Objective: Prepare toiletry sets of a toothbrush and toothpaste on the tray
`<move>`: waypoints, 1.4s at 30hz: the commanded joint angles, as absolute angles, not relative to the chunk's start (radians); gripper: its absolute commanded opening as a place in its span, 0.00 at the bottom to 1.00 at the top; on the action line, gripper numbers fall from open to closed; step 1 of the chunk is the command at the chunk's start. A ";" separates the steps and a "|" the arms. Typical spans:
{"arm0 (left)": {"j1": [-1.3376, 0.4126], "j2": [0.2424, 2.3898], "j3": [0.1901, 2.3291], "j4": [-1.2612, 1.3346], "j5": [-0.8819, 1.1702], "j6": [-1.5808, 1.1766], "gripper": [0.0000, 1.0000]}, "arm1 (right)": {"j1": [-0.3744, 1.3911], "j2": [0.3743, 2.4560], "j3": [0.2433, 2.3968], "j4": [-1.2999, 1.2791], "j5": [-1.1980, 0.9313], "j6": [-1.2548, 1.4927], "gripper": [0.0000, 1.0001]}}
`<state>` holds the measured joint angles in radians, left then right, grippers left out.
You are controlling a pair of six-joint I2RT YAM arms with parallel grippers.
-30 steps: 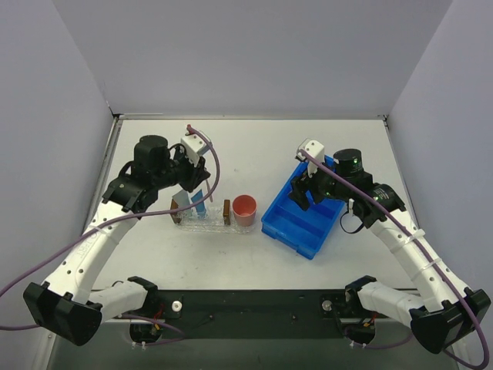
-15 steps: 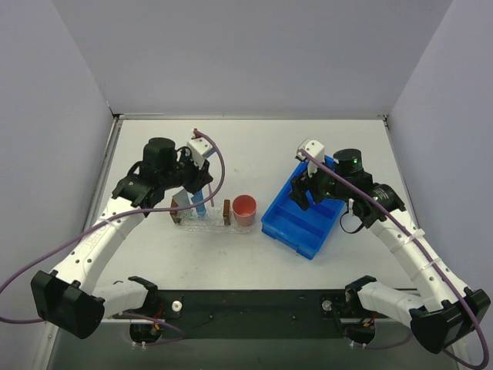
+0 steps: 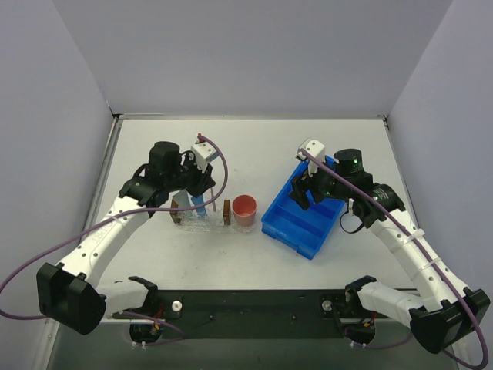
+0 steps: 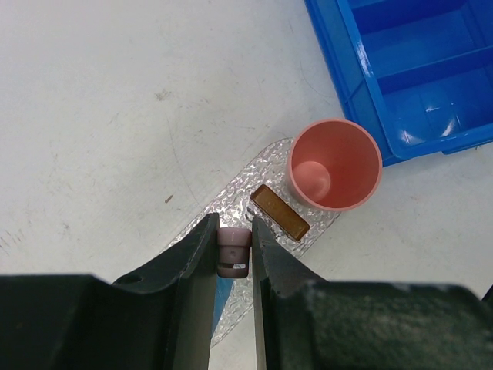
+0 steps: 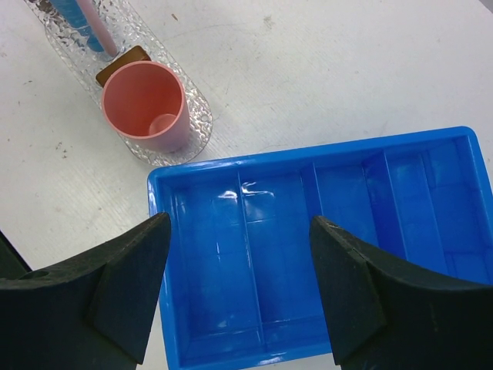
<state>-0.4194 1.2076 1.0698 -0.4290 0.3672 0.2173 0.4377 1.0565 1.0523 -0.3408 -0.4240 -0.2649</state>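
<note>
- While the left pincer point(image 4: 233, 231) is clamped on the end of the thin pink toothbrush point(image 4: 233, 254), the stick hangs over the clear bumpy oval plastic tray point(image 4: 231, 202), left of the pink cup point(image 4: 333, 164).
- This looks like the placing step. The next move calls for lowering the brush beside the light blue squeeze tube point(image 5: 73, 14), then letting go.
- The right pincer point(image 5: 239, 285) hangs open above the blue divided plastic bin point(image 5: 347, 193).

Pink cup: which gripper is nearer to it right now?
Left. The left gripper, shut on the toothbrush, sits over the tray just beside the pink cup; the right gripper hovers open over the blue bin.
</note>
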 commanded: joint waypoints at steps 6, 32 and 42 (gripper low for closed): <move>-0.425 1.215 1.032 -0.315 0.396 0.210 0.00 | 0.430 1.051 1.039 -0.302 -0.440 -0.261 0.67; -0.423 1.232 1.002 -0.296 0.397 0.209 0.00 | 0.428 1.049 1.034 -0.302 -0.442 -0.262 0.67; -0.423 1.239 1.005 -0.304 0.399 0.212 0.00 | 0.425 1.045 1.026 -0.298 -0.442 -0.262 0.67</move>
<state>-0.4202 1.2312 1.0046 -0.3397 0.3737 0.2138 0.4316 1.0565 1.0336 -0.3325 -0.4240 -0.2649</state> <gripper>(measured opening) 0.300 0.675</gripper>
